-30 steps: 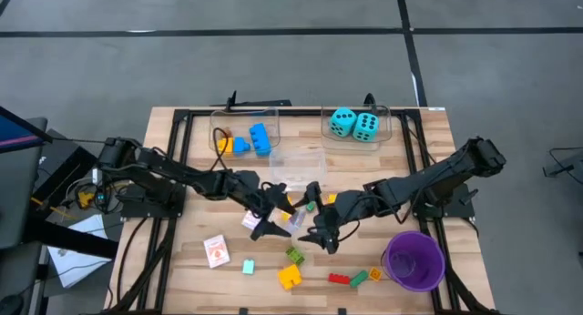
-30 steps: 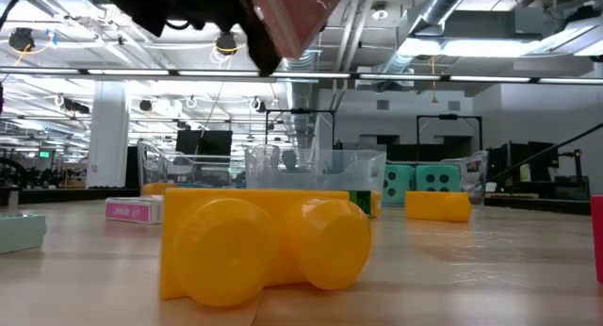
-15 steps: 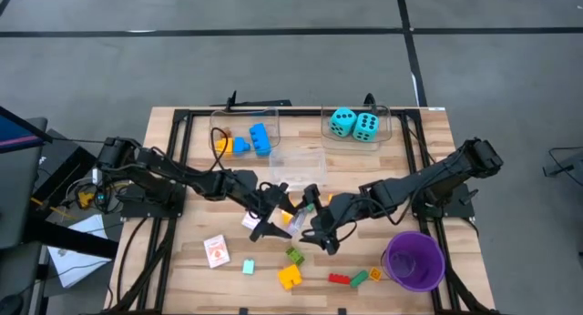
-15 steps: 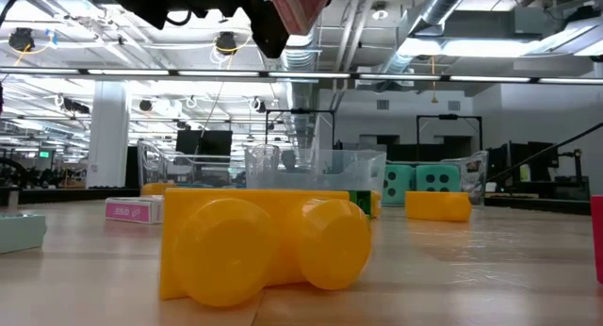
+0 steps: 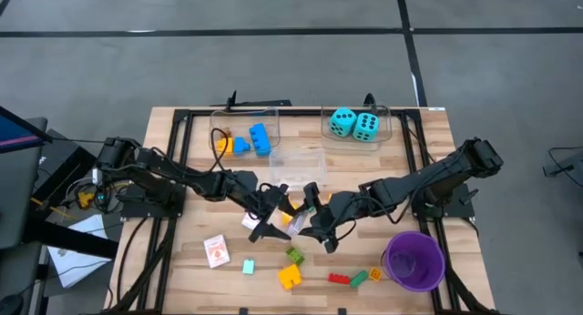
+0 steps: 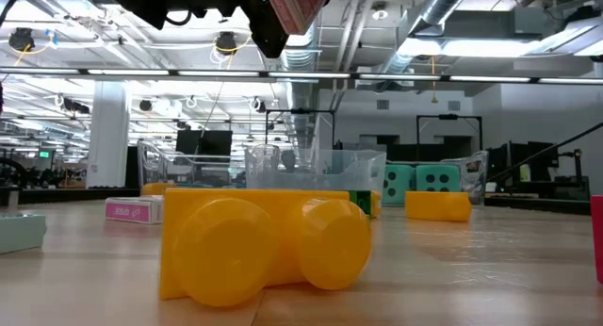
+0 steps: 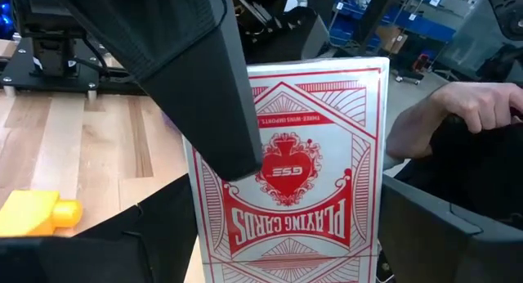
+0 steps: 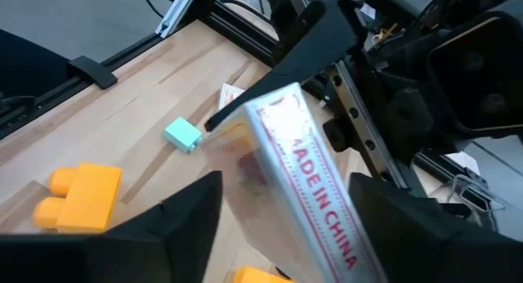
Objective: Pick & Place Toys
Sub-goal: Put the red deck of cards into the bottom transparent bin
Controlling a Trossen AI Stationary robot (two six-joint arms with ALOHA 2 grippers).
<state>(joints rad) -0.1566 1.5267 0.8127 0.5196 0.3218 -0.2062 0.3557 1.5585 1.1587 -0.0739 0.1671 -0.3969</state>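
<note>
My right gripper [image 5: 312, 215] has dropped slightly and is now closing around the card pack [image 7: 298, 172] that my left gripper [image 5: 271, 210] clamps mid-table: a handover, I judge.

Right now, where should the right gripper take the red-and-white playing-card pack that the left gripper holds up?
Pinch the card pack's broad faces at its free end, coming from opposite the left gripper. Its thin edge lies between the right gripper's open fingers.
</note>
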